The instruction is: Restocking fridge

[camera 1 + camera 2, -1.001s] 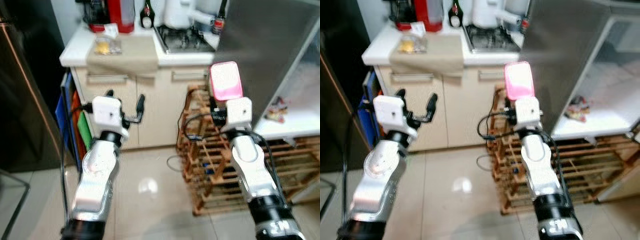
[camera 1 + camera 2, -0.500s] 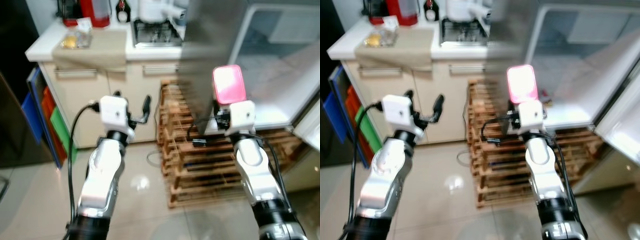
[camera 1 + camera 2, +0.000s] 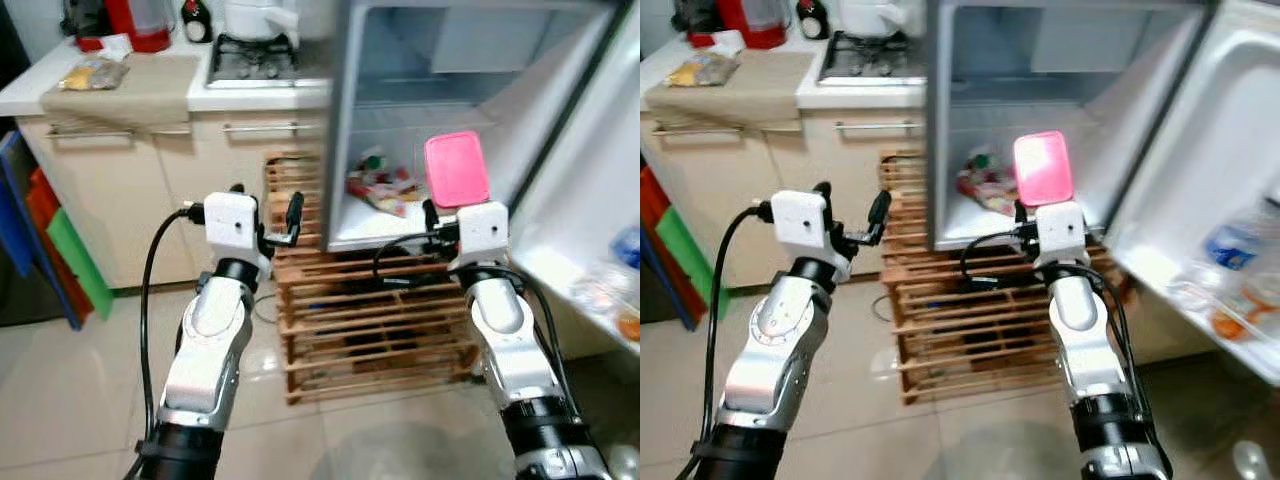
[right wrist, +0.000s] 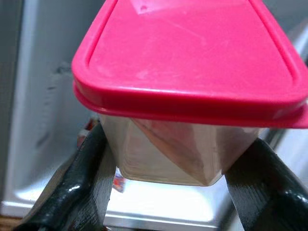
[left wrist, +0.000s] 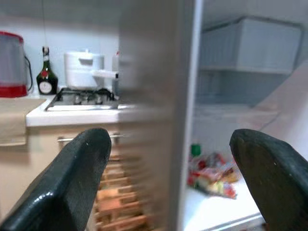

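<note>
A clear container with a pink lid (image 3: 456,168) is held upright in my right gripper (image 3: 456,207), which is shut on its sides. In the right wrist view the container (image 4: 187,53) sits between the two black fingers (image 4: 82,187). Just beyond it stands the open fridge (image 3: 345,120), with packets (image 3: 385,190) lying on its white lower shelf. My left gripper (image 3: 268,205) is raised at the same height left of the fridge's edge, open and holding nothing. Its fingers (image 5: 72,178) frame the fridge's side wall in the left wrist view.
The fridge door (image 3: 600,200) swings out at the right, its shelf holding a bottle (image 3: 625,248). A wooden rack (image 3: 370,310) stands under the fridge. Left of it are a counter (image 3: 120,90) with a stove (image 3: 250,60), cabinets, and coloured boards (image 3: 50,250).
The view has swung right, so the open fridge now faces me instead of the counter. Both arms keep their pose, and the container stays in the right gripper.
</note>
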{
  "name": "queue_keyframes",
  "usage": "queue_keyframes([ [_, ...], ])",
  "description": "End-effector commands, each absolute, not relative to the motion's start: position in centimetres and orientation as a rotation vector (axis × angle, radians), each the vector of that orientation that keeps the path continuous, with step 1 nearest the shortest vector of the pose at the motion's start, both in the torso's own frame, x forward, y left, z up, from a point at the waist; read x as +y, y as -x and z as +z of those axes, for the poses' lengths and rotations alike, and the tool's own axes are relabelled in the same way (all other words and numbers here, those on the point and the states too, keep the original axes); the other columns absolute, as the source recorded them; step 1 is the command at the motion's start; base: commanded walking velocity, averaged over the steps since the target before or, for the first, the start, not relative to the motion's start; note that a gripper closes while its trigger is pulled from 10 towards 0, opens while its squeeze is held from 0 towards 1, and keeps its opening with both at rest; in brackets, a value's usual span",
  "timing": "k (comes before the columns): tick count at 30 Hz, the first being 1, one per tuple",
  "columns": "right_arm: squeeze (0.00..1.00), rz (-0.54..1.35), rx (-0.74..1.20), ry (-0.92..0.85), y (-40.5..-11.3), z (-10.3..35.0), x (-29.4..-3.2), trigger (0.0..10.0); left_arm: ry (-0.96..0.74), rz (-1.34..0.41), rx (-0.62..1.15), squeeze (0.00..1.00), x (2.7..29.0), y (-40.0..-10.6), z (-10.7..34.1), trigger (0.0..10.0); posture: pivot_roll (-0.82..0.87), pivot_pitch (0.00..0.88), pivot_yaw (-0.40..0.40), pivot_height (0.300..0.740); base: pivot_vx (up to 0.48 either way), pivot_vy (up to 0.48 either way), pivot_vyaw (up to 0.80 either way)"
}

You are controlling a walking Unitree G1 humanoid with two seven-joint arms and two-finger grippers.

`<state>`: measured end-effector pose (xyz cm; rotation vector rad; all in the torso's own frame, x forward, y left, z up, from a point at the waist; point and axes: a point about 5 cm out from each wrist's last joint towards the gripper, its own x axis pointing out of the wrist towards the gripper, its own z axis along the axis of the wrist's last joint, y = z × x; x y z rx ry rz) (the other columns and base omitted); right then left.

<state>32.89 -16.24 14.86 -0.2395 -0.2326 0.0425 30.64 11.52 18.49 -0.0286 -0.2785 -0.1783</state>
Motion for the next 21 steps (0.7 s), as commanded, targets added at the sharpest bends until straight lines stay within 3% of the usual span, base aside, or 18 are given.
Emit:
queue_keyframes([
  [1,0.00,0.070,-0.254,0.244,-33.1,15.5,-15.3,0.0,0.030,-0.140,-0.245,0.00,12.3,-30.8,17.7,10.0,-0.07,0.000,-0.001,0.740,0.000,-0.416,0.79],
  [4,0.00,0.071,-0.231,0.237,-33.3,15.2,-15.2,0.0,0.019,-0.141,-0.183,0.00,12.2,-31.0,16.6,10.0,-0.07,0.000,-0.001,0.740,0.000,-0.139,0.79],
  [9,0.00,0.060,-0.162,0.212,-33.3,13.9,-15.4,0.0,-0.018,-0.200,-0.045,0.00,11.8,-31.1,14.3,10.0,-0.06,0.000,0.001,0.740,0.000,0.000,0.00],
  [15,0.00,0.057,-0.129,0.210,-33.5,13.3,-14.8,0.0,0.023,-0.384,-0.104,0.00,10.5,-30.8,15.5,10.0,-0.06,0.000,0.008,0.740,0.000,0.000,0.00],
  [18,0.00,0.081,-0.078,0.198,-34.2,13.0,-13.9,0.0,0.019,-0.501,-0.121,0.00,9.4,-30.3,15.8,10.0,-0.07,0.000,0.018,0.740,0.480,0.000,0.00],
  [21,0.00,0.104,-0.050,0.187,-34.6,12.9,-13.2,0.0,0.017,-0.508,-0.110,0.00,9.2,-30.3,15.6,10.0,-0.06,0.000,0.017,0.740,0.480,0.000,0.00],
])
